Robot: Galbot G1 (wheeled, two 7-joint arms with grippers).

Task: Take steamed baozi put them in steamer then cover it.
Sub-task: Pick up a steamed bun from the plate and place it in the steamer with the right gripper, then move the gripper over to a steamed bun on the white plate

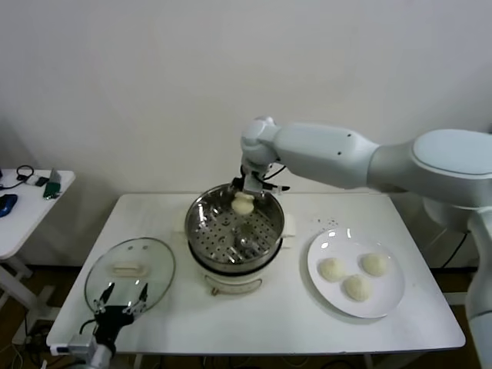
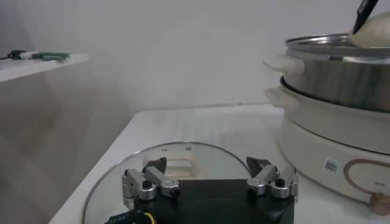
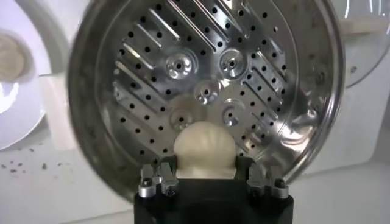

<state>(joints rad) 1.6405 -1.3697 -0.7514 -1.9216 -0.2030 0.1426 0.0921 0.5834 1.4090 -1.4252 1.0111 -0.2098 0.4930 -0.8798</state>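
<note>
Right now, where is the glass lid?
The glass lid lies flat on the table's front-left, left of the steamer, with the open left pincer over its near edge.

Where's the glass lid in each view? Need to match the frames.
Head view: the glass lid lies flat on the table, near the left front corner, left of the steamer, under the open left hand.
Left wrist view: the lid lies directly beyond the left hand.
Right wrist view: only a sliver at the picture's edge.
Shared landmark: the steamer.
</note>
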